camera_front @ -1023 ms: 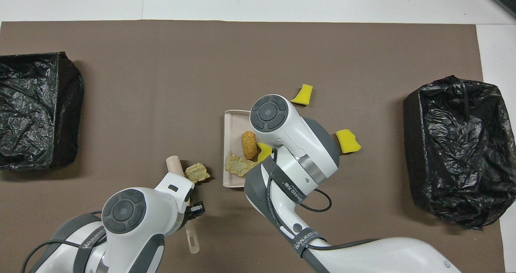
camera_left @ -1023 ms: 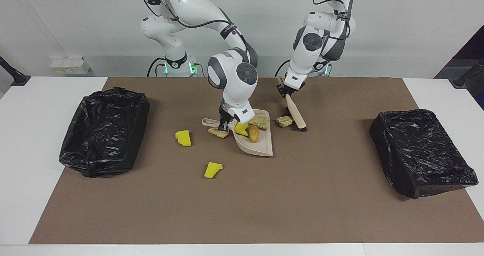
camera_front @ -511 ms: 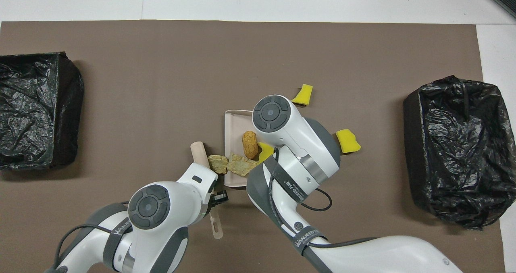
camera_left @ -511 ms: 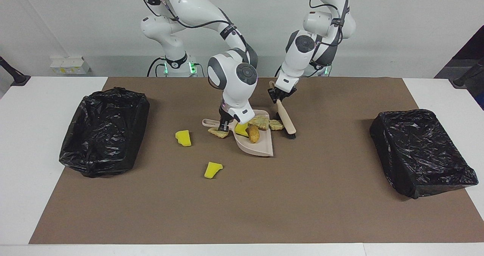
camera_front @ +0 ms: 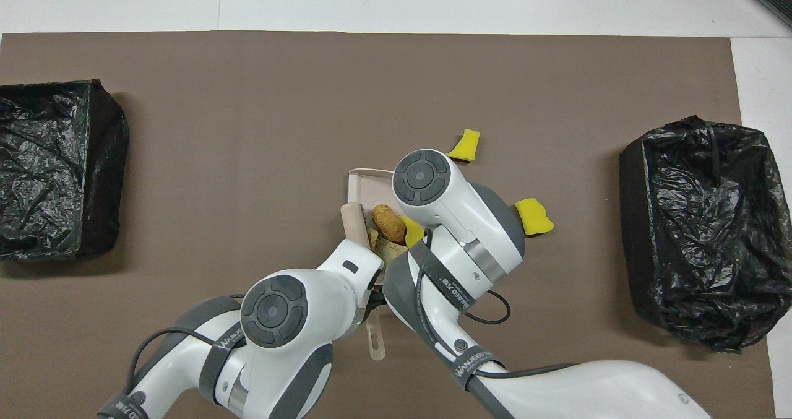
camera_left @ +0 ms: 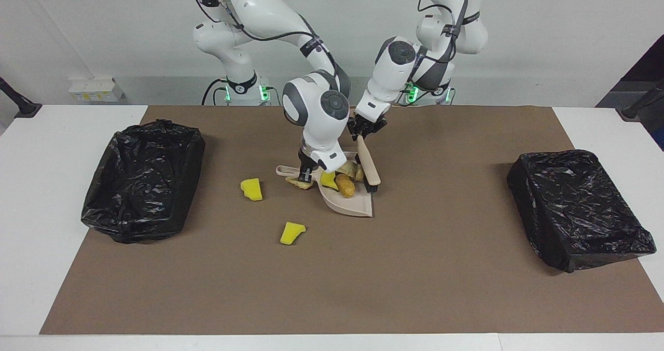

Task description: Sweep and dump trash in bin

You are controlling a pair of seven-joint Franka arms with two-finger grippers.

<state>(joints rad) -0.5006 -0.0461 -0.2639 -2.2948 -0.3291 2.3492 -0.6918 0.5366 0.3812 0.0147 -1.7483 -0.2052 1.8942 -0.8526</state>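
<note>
Beige plastic, the dustpan (camera_left: pixel 353 204) lay at the centre of the facing frame on the brown mat (camera_left: pixel 415 278) of the counter (camera_left: pixel 31 185), its handle pinched in the shut right claw (camera_left: pixel 305 173). The left claw (camera_left: pixel 366 129), just above and to the right of it in that frame, was clamped on the handle of the brush (camera_left: pixel 367 162), whose black bristles stood on the pan's open edge.

Over the last second the brush had travelled from the bare mat to the right of the pan up to the pan's lip, and the pale crumbly scrap it had been pushing had gone in with it. The pan now carried a crowded heap: the orange-brown nugget (camera_left: pixel 345 184), a yellow wedge (camera_left: pixel 329 179) and the beige pieces (camera_left: pixel 351 170), pressed together against the brush. The pan itself had stayed in about the same place.

That meant the sweep on the left arm's side looked finished. One beige scrap (camera_left: pixel 299 183) still lay on the mat just under the pan's handle, and two yellow wedges remained loose at centre left of the frame, one (camera_left: pixel 251 189) near the handle and one (camera_left: pixel 292 233) lower down. Both bag-lined bins, at far left (camera_left: pixel 142 180) and far right (camera_left: pixel 578 208), had received nothing yet, so dumping was not yet due.
</note>
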